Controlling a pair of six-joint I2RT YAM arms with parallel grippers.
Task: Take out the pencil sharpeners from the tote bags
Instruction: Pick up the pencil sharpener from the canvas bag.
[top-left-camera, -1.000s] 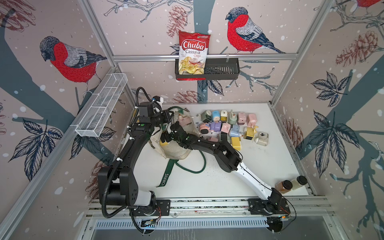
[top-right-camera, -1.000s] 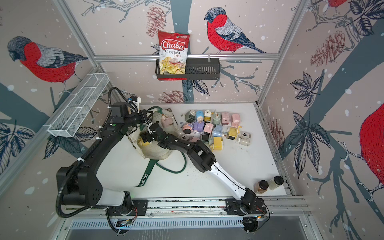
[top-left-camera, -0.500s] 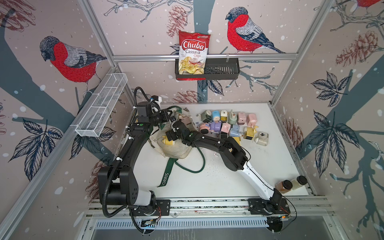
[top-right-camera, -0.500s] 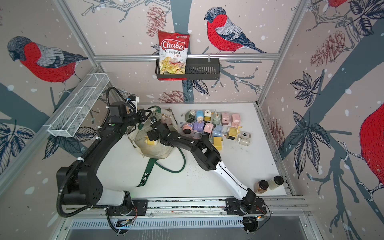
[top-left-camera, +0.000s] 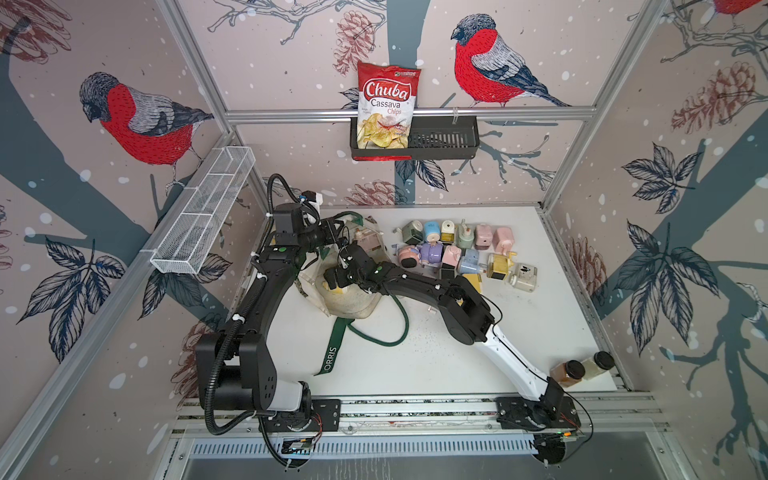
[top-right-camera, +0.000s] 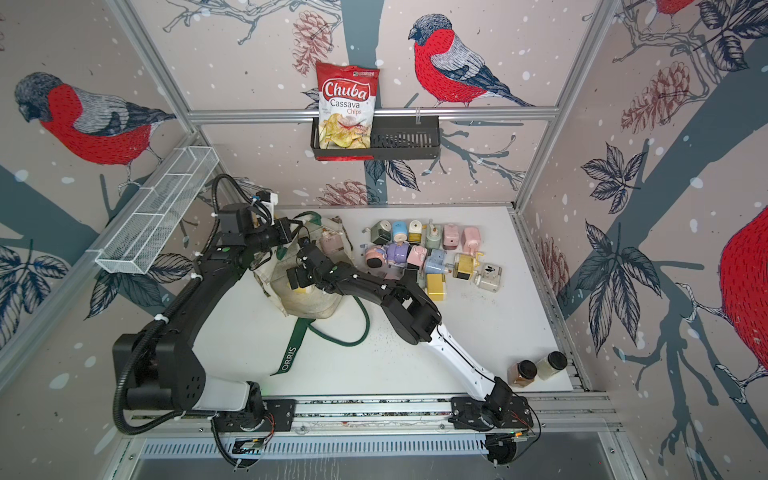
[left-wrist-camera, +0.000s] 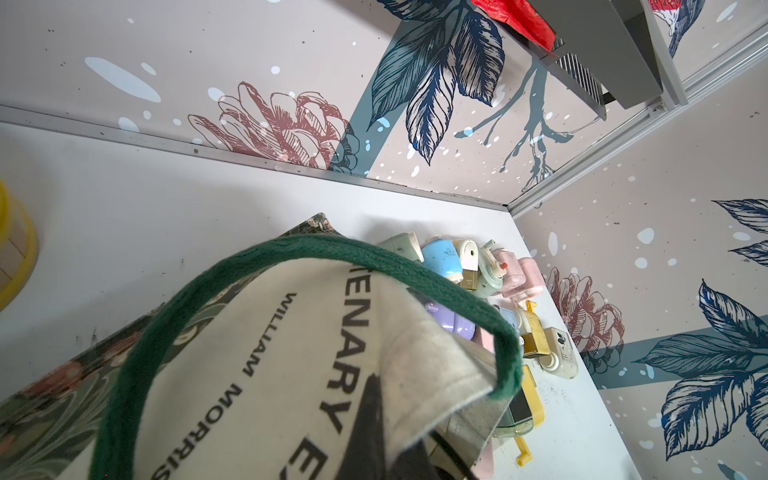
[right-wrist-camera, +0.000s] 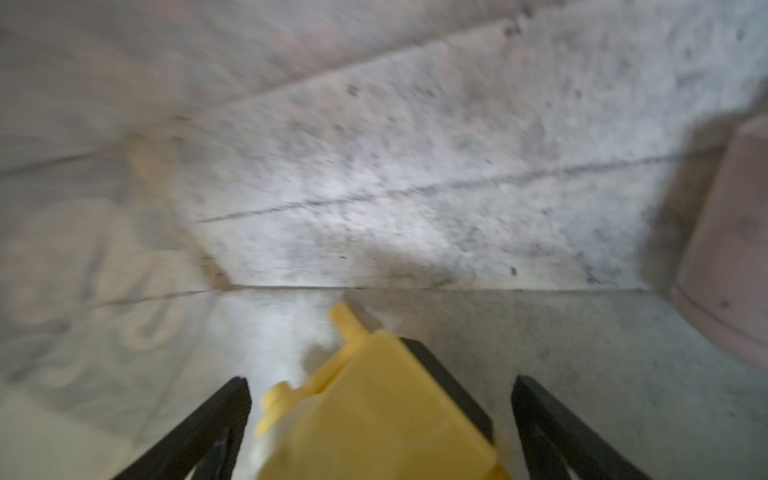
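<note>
Since a second ago my right hand (right-wrist-camera: 380, 379) has shifted sideways inside the tote bag (top-left-camera: 353, 301) and kept its fingers wide. It grasps nothing; a yellow pencil sharpener (right-wrist-camera: 374, 428) lies loose between them on the bag's floor. A pink sharpener (right-wrist-camera: 731, 249) lies near it inside. My left hand (top-left-camera: 338, 240) is clenched on the bag's rim, holding it up. The other pencil sharpeners (top-left-camera: 461, 253) sit clustered on the bench (top-left-camera: 457, 357) just beside the bag.

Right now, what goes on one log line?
left hand: shut on tote bag | right hand: open around yellow sharpener, inside bag
</note>
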